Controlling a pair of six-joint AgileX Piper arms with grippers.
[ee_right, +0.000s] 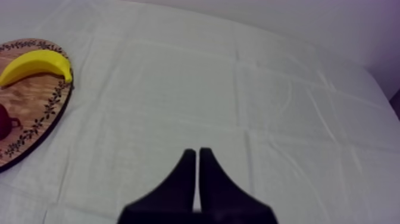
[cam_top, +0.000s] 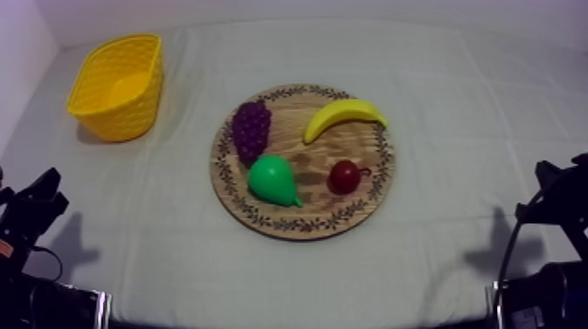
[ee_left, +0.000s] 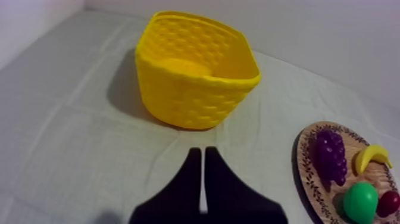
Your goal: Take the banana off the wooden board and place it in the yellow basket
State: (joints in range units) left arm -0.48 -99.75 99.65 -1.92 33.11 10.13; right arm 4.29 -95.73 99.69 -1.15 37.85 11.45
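The banana (cam_top: 343, 116) is on the wooden board (cam_top: 302, 225) by the grapes (cam_top: 251, 129), yellow basket (cam_top: 118, 122) well apart. My left jaws and right jaws are both closed on nothing.

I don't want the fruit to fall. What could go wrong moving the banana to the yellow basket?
1. The curved yellow toy banana lies by the rim of the round patterned wooden board; a push might slide it off.
2. The left end effector and right end effector are shut; whichever reaches must open first.
3. The yellow woven basket stands apart from the board, so a loose grip could drop the banana midway.
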